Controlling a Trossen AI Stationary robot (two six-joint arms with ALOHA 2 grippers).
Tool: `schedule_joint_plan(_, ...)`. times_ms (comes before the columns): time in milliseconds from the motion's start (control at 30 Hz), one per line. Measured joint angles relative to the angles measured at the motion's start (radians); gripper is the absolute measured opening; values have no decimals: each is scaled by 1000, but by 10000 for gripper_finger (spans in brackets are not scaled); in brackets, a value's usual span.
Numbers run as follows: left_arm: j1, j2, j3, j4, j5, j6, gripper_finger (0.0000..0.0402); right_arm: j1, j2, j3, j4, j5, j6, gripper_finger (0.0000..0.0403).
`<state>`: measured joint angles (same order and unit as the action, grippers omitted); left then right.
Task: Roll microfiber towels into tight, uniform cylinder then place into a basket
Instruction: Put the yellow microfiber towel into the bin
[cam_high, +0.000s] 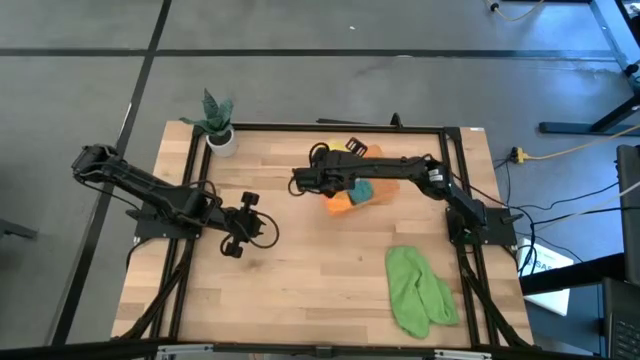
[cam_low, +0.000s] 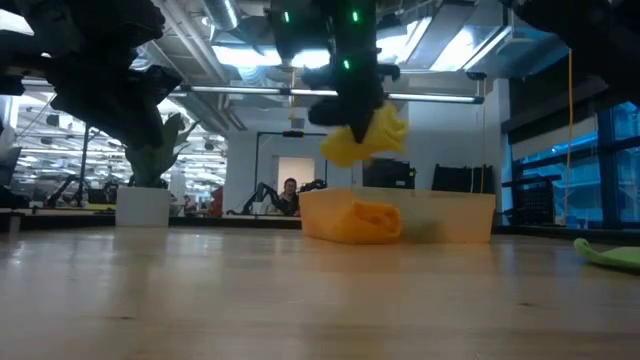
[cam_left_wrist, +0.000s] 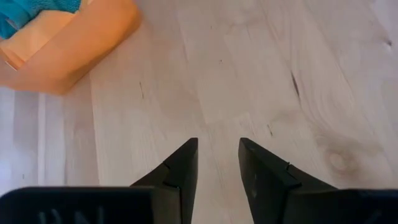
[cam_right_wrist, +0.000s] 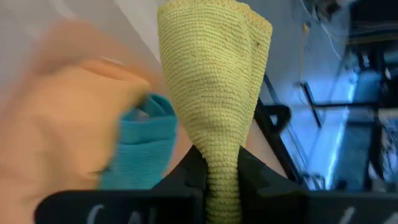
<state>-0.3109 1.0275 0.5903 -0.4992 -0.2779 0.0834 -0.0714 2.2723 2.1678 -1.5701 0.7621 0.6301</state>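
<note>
Right hand (cam_right_wrist: 221, 180) pinches the yellow towel (cam_right_wrist: 214, 93) between its two fingers; the cloth is squeezed narrow at the grip and fans out wider beyond it. In the low view the yellow towel (cam_low: 365, 135) hangs bunched under the right hand (cam_low: 352, 110), in the air above the basket (cam_low: 440, 215) and clear of its rim. From above, the right arm reaches across the far half of the table (cam_high: 300, 260) with its hand (cam_high: 305, 182) at the basket's (cam_high: 385, 192) left end.

Basket: translucent orange, standing on the table towards the far side, right of centre. Inside it lie the orange towel (cam_high: 342, 203) and the teal towel (cam_high: 362, 190), side by side and touching. The low view shows the orange towel (cam_low: 365, 222) as a rolled lump against the near wall.

Light green towel (cam_high: 418, 290) lies loose and unrolled on the table near the right front corner, well apart from the basket.

Left hand (cam_left_wrist: 217, 171) hovers low over bare table, fingers spread with a plain gap between them, holding nothing. From above it (cam_high: 240, 232) sits left of centre, well apart from the basket.

White pot with a green plant (cam_high: 218, 125) stands at the far left corner.
</note>
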Motion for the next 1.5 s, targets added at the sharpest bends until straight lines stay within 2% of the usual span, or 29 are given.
schedule_joint_plan(433,0,0,0,-2,1,-29,108,-111,-13,-318,13,-34,203,32)
schedule_joint_plan(833,0,0,0,-1,2,-29,108,-124,-13,-437,207,-135,107,36)
schedule_joint_plan(1300,0,0,0,-1,2,-29,108,-125,-12,-433,245,-196,45,158)
schedule_joint_plan(1500,0,0,0,-1,2,-29,108,-125,-11,-339,114,-190,81,185)
